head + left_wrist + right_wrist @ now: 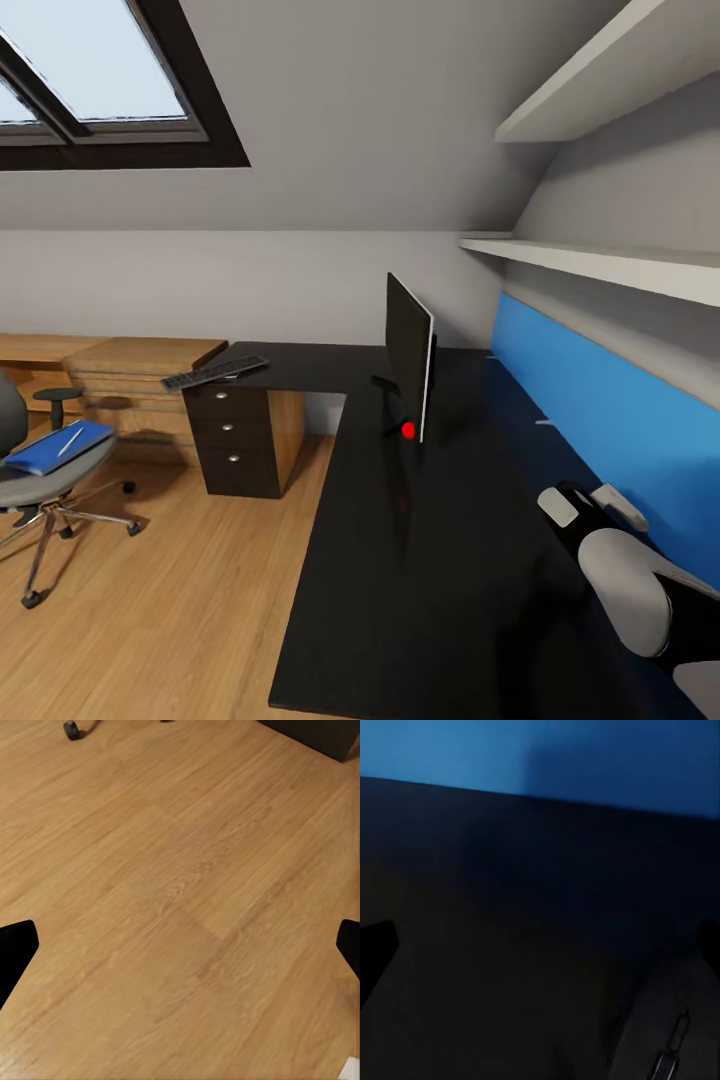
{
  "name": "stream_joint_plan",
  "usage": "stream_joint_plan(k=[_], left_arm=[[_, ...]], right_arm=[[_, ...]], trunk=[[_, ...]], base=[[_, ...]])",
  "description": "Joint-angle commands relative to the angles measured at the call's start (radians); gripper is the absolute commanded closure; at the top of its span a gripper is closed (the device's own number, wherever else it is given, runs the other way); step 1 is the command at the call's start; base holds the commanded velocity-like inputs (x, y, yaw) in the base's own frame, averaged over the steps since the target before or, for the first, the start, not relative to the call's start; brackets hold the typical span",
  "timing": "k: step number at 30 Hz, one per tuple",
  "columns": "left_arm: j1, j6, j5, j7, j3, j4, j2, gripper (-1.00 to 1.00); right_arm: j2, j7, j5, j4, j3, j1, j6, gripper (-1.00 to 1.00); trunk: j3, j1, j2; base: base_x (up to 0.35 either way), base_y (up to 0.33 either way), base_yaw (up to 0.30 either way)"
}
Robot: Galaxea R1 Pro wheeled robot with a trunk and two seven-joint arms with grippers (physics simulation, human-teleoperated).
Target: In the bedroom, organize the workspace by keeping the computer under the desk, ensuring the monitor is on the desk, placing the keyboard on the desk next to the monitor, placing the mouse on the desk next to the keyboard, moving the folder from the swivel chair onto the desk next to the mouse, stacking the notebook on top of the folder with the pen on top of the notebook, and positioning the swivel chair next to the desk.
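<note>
The monitor [410, 368] and keyboard [214, 372] are seen on the desk [400, 580]; the folder [58, 447] is left on the swivel chair [45, 480], frame left. Both grippers are held open, empty.

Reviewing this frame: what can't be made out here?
- Swivel chair: cut off by the head view's left edge.
- Notebook: not distinguishable on the folder under the pen, too small.
- Right gripper: head view, jaw state unclear.
- Under the desk: hidden by its top.

The monitor [410, 357] stands edge-on on the black desk [420, 560], keyboard [214, 372] at the far corner, folder [55, 449] and pen [70, 440] on the swivel chair [40, 480].
</note>
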Motion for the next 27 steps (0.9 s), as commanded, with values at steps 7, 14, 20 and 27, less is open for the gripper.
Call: stream_joint_plan(k=[7,14,20,27], left_arm=[[0.0,-0.006,0.01,0.007,-0.014,-0.009,0.0,-1.0],[0.0,-0.006,0.011,0.009,-0.025,-0.02,0.0,-1.0],[0.0,-0.006,0.011,0.009,-0.026,-0.032,0.0,-1.0],[0.0,-0.006,0.012,0.011,-0.028,-0.037,0.0,-1.0]], right_arm=[[-0.022,-0.003,-0.01,0.0,0.005,0.0,-0.002,-1.0],[-0.036,-0.027,-0.011,0.001,0.004,0.0,0.004,-1.0],[-0.039,-0.046,-0.013,0.002,0.003,-0.001,0.005,-1.0],[-0.04,-0.072,-0.018,0.007,0.002,0.0,0.008,-1.0]], trunk=[[-0.001,0.0,-0.001],[-0.001,0.0,-0.001],[-0.001,0.0,-0.001],[-0.001,0.0,-0.001]], base=[[0.017,-0.017,0.0],[0.003,-0.003,0.0],[0.0,0.0,0.0],[0.0,0.0,0.0]])
